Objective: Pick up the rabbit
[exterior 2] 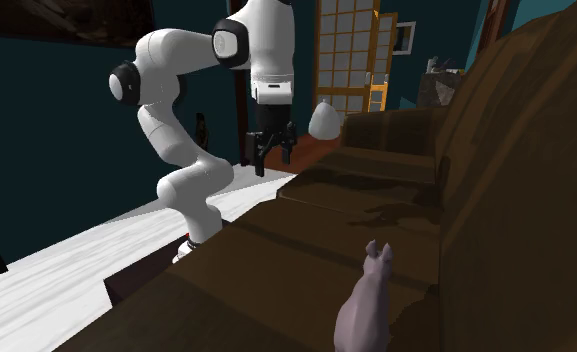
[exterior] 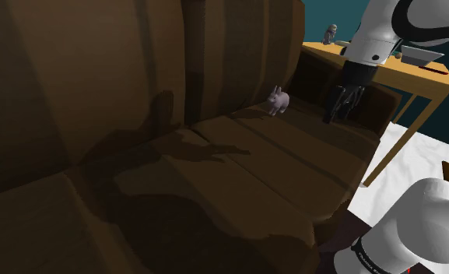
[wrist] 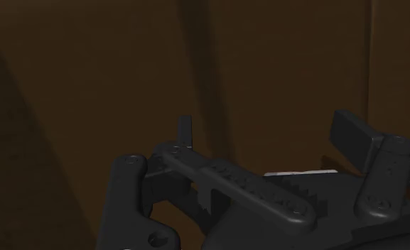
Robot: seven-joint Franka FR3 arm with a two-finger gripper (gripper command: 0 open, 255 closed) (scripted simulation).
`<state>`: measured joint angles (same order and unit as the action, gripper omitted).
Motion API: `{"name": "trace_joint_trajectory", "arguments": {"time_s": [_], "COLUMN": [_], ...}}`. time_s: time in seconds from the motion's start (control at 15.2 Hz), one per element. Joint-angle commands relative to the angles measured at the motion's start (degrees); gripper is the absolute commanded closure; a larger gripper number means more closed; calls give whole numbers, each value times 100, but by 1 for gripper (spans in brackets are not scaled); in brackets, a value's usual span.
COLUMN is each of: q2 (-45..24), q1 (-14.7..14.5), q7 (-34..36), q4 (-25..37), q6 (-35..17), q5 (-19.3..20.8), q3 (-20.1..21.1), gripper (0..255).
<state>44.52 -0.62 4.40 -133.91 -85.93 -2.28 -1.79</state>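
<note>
Rabbit point(exterior: 278, 100) sits on sofa point(exterior: 277, 159) seat against backrest; pincer point(exterior: 337, 115) hangs well apart, fingers spread, empty; bare seat between.

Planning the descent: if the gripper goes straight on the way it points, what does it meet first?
Probably the brown sofa seat, near its edge; the rabbit sits aside from the gripper, out of that line.

Brown sofa point(exterior: 254, 159), pale rabbit point(exterior: 278, 100) atop
</note>
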Motion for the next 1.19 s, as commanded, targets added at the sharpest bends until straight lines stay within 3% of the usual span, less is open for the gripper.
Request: {"name": "trace_joint_trajectory", "arguments": {"time_s": [0.0,0.53,1.12], "q2": [0,-1648,-3393], "q1": [0,572,1131], "q7": [0,1996,4118], "q4": [0,866,2210], "q6": [0,-949,-1517], "q5": [0,-238,-107], "q3": [0,438,546], "gripper": [0,0,0]}}
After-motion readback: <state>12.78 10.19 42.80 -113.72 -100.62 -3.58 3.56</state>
